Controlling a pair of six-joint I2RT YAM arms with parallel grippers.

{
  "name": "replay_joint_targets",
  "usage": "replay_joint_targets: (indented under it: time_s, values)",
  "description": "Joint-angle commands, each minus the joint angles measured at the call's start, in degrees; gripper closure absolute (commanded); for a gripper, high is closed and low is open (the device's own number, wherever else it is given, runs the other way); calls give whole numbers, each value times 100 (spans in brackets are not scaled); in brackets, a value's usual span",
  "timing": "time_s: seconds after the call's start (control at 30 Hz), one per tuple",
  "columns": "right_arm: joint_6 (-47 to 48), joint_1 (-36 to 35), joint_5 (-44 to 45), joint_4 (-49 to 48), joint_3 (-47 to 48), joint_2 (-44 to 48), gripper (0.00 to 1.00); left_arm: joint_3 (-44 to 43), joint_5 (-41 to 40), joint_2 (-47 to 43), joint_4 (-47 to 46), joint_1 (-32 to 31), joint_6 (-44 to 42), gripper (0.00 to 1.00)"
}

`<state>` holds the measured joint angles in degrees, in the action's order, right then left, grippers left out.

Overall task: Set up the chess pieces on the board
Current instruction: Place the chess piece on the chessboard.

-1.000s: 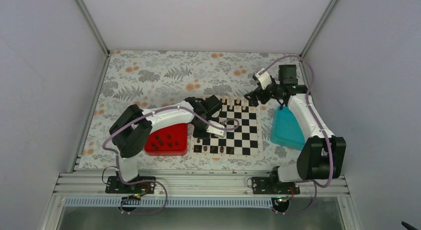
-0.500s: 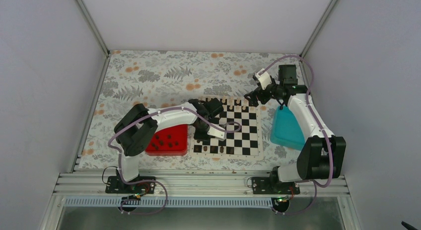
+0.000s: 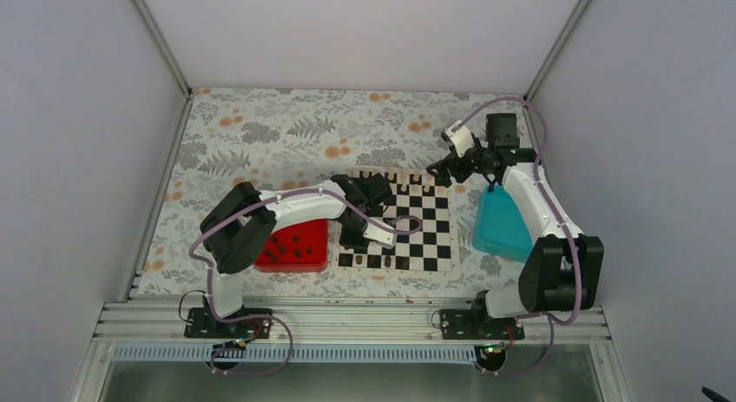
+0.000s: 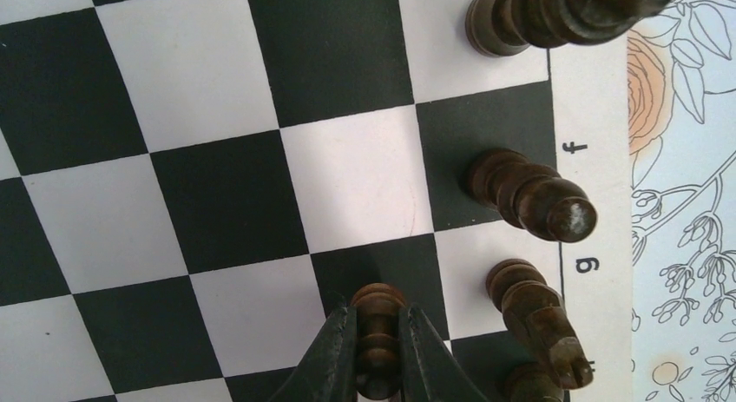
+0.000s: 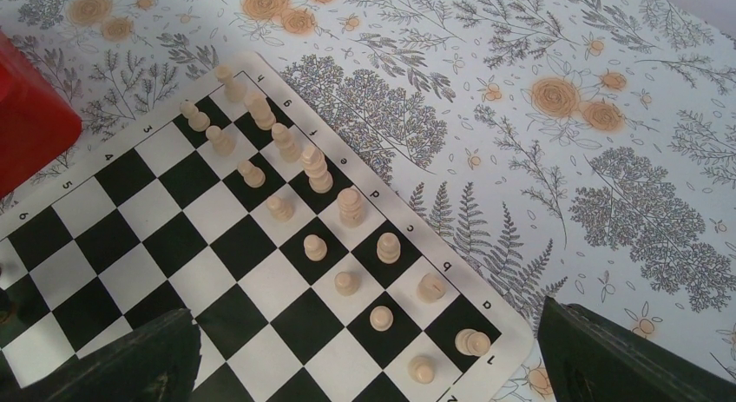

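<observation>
My left gripper [image 4: 377,324] is shut on a dark brown pawn [image 4: 378,298] and holds it over a black square of the board [image 4: 217,98], one row in from the edge marked f and g. Four dark pieces [image 4: 529,194] stand in that edge row beside it. In the top view the left gripper [image 3: 352,238] is low over the board's [image 3: 425,228] near left part. More dark pieces [image 3: 293,244] lie in the red tray [image 3: 317,265]. My right gripper [image 5: 364,359] is open and empty, high over the board's far right corner [image 3: 443,169].
Pale pieces [image 5: 321,172] fill two rows on the board's far side. A teal tray [image 3: 502,224] lies right of the board under the right arm. The floral cloth [image 3: 260,133] covers the table; grey walls close in both sides and the back.
My left gripper has moved down a little with the pawn. The right arm has barely moved.
</observation>
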<state>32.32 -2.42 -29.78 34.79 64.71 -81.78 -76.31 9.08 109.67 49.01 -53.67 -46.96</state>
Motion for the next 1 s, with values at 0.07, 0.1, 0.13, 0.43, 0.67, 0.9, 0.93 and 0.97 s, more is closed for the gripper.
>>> replay_joint_targets:
  time_s: [0.07, 0.1, 0.13, 0.43, 0.67, 0.9, 0.93, 0.97]
  values:
    - [79, 62, -110, 26, -11, -9, 0, 58, -25, 152, 120, -38, -50, 94]
    - [82, 59, -117, 21, -11, -17, 0, 70, -39, 159, 118, -43, -50, 94]
    - [82, 63, -116, 33, -11, -15, 0, 72, -50, 168, 111, -39, -44, 94]
    - [78, 61, -134, 43, 5, -14, 0, 0, 31, 217, 177, -45, -41, 91]
    - [82, 66, -154, 72, -1, -31, 0, -59, 91, 160, 184, -39, -33, 85]
    - [108, 65, -173, 88, 7, -50, 0, -202, -15, 89, 259, -44, -11, 80]
    - [108, 61, -177, 94, 7, -49, 0, -215, -64, 71, 284, -46, -11, 80]
    - [101, 59, -177, 98, 7, -49, 0, -224, -107, 47, 304, -47, -8, 80]
